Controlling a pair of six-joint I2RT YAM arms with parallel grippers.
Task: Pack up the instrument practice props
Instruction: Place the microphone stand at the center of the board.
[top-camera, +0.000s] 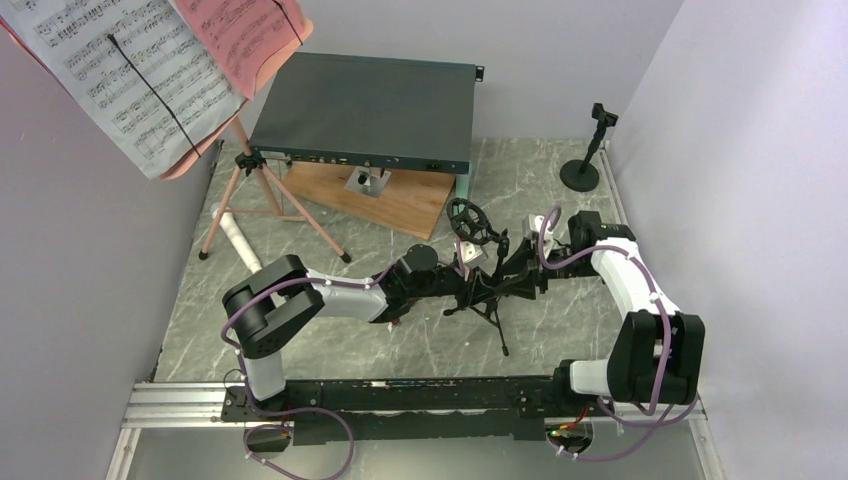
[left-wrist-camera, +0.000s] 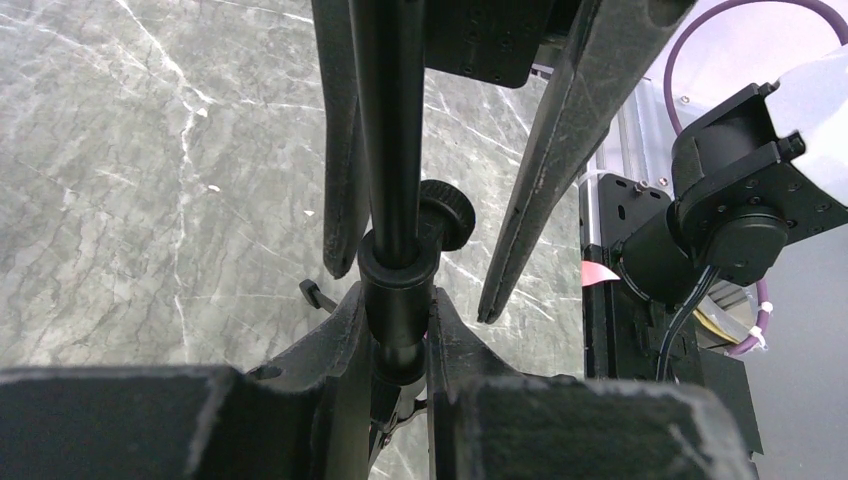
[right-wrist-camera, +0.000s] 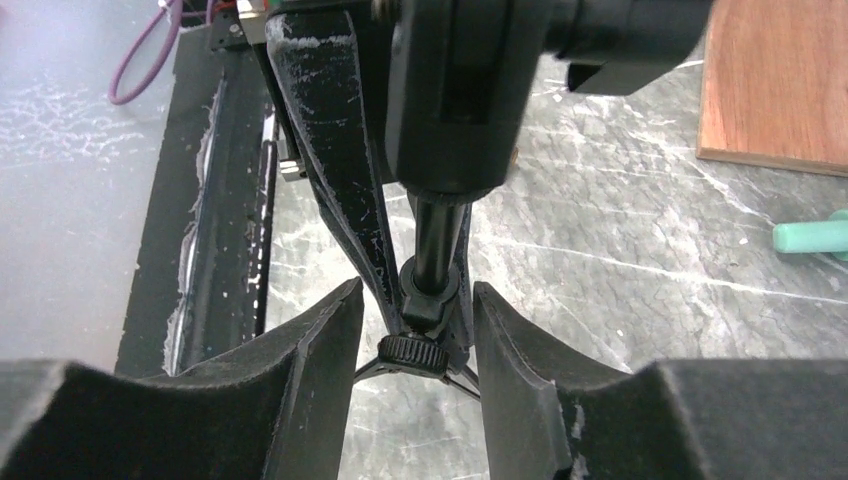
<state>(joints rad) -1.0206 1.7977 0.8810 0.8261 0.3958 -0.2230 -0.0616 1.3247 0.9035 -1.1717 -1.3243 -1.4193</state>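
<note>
One black mic mount (left-wrist-camera: 388, 150) | left tool (left-wrist-camera: 395, 300) clamped on it | right tool (right-wrist-camera: 415, 290) apart astride it | ends cropped

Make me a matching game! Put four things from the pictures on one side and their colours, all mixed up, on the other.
Things:
1 music stand legs
2 flat metal box
3 wooden board
4 tripod mic mount

Colours:
A brown
B black
C pink
D dark grey

Pairs: 1-C, 2-D, 3-A, 4-B
</note>
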